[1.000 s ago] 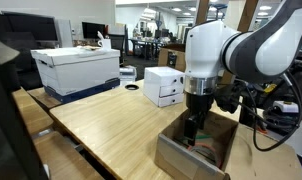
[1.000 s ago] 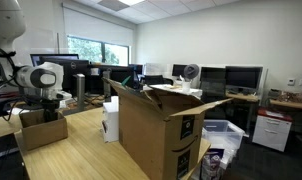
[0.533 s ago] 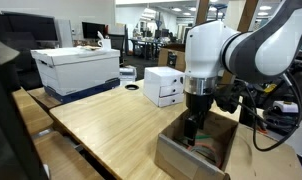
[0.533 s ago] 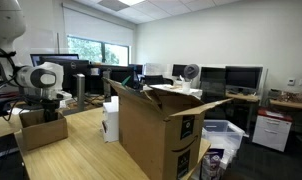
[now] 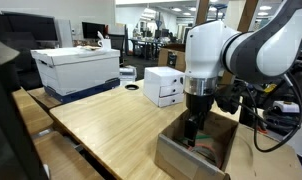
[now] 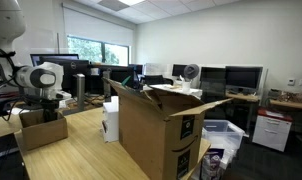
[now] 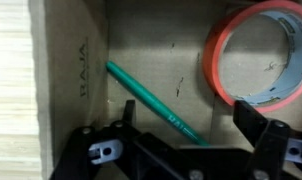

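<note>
Wrist view, looking straight down into a shallow cardboard box [image 7: 161, 40]: the gripper [image 7: 181, 140] fills the lower edge, its two black fingers [image 7: 103, 150] spread wide with nothing held between them. A green pen [image 7: 141, 95] lies flat on the box floor, running on a slant from the upper left down toward the gap between the fingers; its lower end sits just in front of the gripper, and whether it touches a finger cannot be told. To the right of the pen, apart from it, a roll of red tape [image 7: 215, 60] lies flat against the box's right side, partly cut off by the picture's edge.

In an exterior view the white robot arm [image 5: 231, 50] bends down from the right, and the gripper [image 5: 194, 128] hangs inside the open shallow cardboard box [image 5: 186, 160], which stands at the near corner of a light wooden worktop [image 5: 101, 120]. Further back on the worktop stands a small white drawer unit [image 5: 164, 86], and beyond it, to the left, a white lidded storage box [image 5: 79, 68].

In an exterior view from across the room, a tall open cardboard carton [image 6: 156, 135] stands in front, with the arm and the shallow cardboard box [image 6: 41, 130] far behind at the left
</note>
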`<control>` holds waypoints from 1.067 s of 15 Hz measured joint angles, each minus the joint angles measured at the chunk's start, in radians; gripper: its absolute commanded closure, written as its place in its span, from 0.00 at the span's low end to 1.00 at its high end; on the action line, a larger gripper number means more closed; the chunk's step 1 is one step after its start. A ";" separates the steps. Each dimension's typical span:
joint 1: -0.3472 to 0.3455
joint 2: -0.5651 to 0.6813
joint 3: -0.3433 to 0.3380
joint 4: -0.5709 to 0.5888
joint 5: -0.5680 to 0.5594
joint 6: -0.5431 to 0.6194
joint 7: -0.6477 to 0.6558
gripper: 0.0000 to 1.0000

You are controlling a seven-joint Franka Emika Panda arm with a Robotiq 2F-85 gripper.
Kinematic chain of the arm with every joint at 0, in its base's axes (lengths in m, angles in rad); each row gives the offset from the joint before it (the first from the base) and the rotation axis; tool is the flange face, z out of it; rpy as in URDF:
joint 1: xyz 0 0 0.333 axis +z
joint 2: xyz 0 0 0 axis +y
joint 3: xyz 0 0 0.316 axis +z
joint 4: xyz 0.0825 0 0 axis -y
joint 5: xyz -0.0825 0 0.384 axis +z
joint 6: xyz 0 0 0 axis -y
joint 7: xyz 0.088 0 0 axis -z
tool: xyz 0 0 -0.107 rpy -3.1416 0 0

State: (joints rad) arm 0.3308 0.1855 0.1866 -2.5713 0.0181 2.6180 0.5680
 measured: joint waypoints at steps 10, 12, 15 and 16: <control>0.003 0.000 0.017 0.000 0.000 0.000 0.000 0.00; 0.003 0.000 0.019 0.000 0.000 0.000 0.000 0.00; 0.003 0.000 0.020 0.000 0.000 0.000 0.000 0.00; 0.003 0.000 0.019 0.000 0.000 0.000 0.000 0.00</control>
State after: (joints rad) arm 0.3338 0.1855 0.2061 -2.5714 0.0181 2.6182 0.5680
